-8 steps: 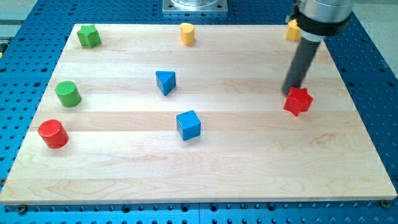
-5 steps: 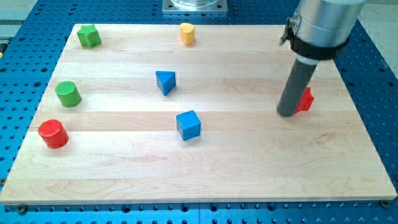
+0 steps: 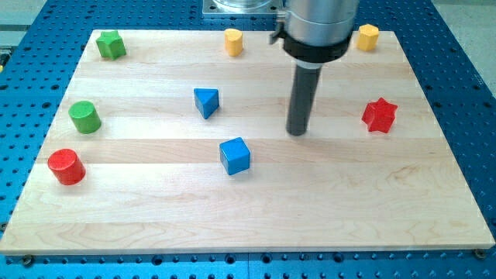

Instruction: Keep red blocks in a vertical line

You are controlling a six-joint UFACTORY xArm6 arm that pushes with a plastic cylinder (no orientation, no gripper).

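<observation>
My tip [image 3: 297, 132] rests on bare wood near the middle of the board [image 3: 256, 213], touching no block; there are no fingers on this arm to open or close, only the straight dark rod, and nothing is held. The rod rises from the tip to a wide grey and black collar that reaches the view's top. The nearest block is the blue cube [image 3: 235, 156], which lies to the view's left of the tip and a little lower, clearly apart from it. The blue triangle [image 3: 206, 101] sits further to the view's left and higher, also well clear. To the view's right of the tip, at a slightly higher level, stands the red star-shaped block [image 3: 380, 115], apart from the tip with open wood between them. The other red block, a red cylinder [image 3: 66, 167], stands far off at the view's left edge of the board, lower than the star, so the two red blocks lie on opposite sides of the board and not one above the other. Just above the red cylinder is a green cylinder [image 3: 84, 117], and in the top left corner is a green star-shaped block [image 3: 111, 45]. Along the view's top edge sit a yellow cylinder [image 3: 233, 41], to the left of the rod's collar, and a yellow hexagonal block [image 3: 367, 36], to its right. The board lies on a blue perforated table [image 3: 465, 93].
</observation>
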